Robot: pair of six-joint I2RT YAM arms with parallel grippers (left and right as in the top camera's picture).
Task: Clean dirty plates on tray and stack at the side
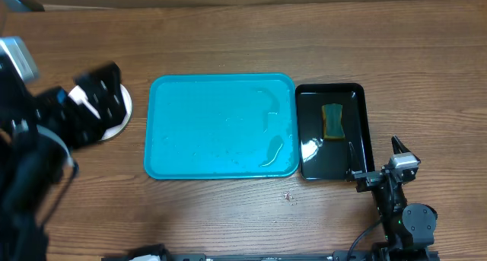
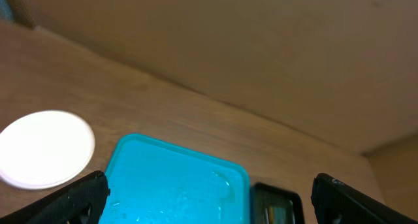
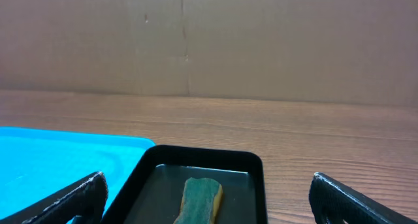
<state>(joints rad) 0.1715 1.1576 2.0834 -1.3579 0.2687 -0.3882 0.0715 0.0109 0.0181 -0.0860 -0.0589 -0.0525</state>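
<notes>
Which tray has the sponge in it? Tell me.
The small black tray, right of the turquoise tray; the sponge lies in it, while the turquoise one holds none.

- White plate (image 2: 46, 149): one round face shows, just ahead of the left gripper (image 2: 209, 208) on its left-finger side. It cannot be told whether more plates lie under it.
- Turquoise tray (image 1: 213, 124): one, ahead of the left gripper and off to the left of the right gripper (image 3: 209, 201).
- Black tray (image 1: 312, 112): one, directly ahead of the right gripper.
- Sponge (image 1: 332, 120): one, green and yellow, inside the black tray ahead of the right gripper.
- Grippers: two, with two fingers each, four fingers in all.
- Table (image 1: 228, 215): one, wooden, under both grippers.
</notes>
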